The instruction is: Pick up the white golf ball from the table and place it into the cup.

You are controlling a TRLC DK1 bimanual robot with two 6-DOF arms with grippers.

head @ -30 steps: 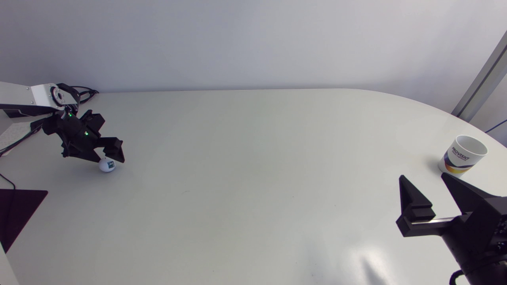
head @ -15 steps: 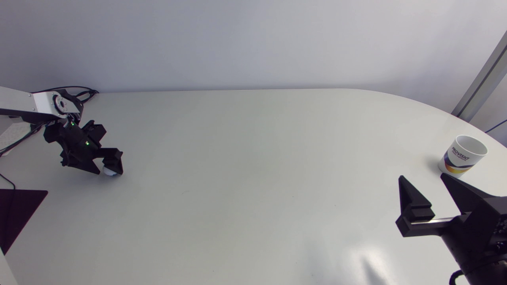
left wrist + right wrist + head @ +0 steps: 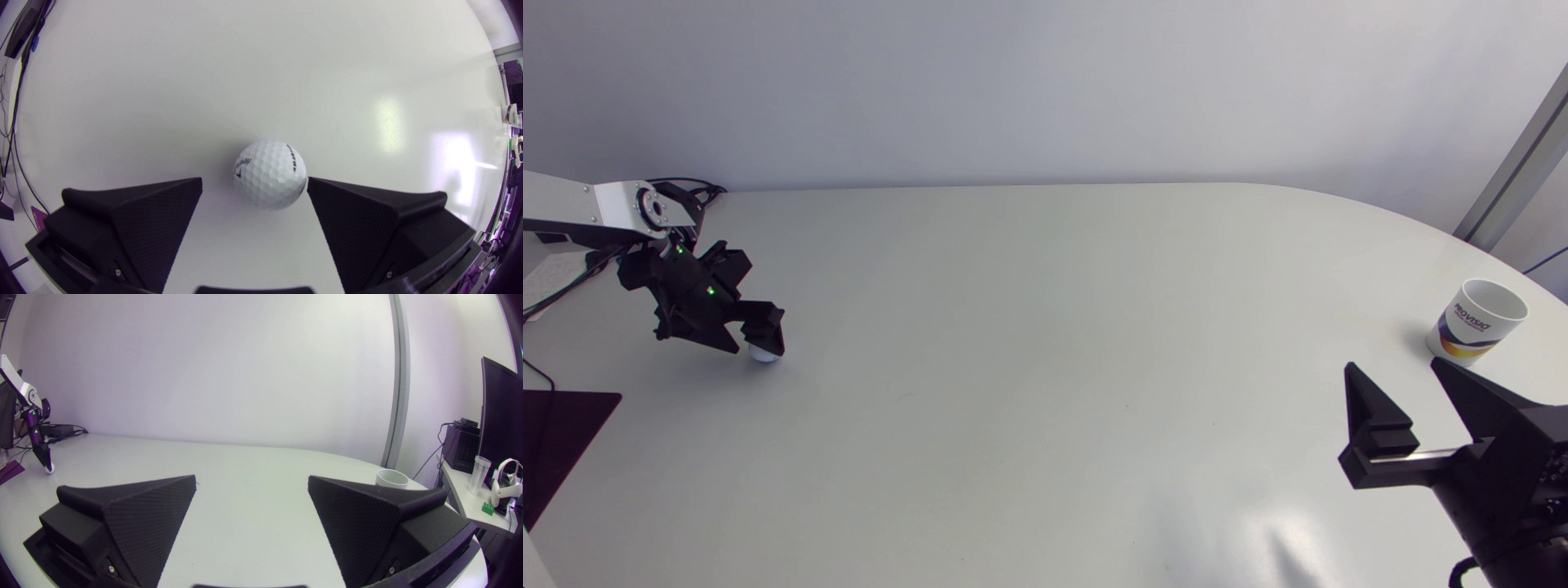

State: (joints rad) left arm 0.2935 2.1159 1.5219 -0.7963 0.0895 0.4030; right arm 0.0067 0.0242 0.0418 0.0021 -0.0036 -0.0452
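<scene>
Barely begun: the left pincer (image 3: 254, 181) stands released astride the golf ball (image 3: 269, 174) near the tabletop's (image 3: 1045, 327) left edge; gripping, lifting and dropping it into the right-edge cup (image 3: 1476, 320) remain

White golf ball (image 3: 269, 174) — upright cup (image 3: 1476, 320), well apart

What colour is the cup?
The cup is white with a multicoloured stripe near its base and dark print; head view shows it best.

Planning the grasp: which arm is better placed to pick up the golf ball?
Left. The left hand is open with the golf ball at its tips; the right hand is far off, near the cup.
</scene>
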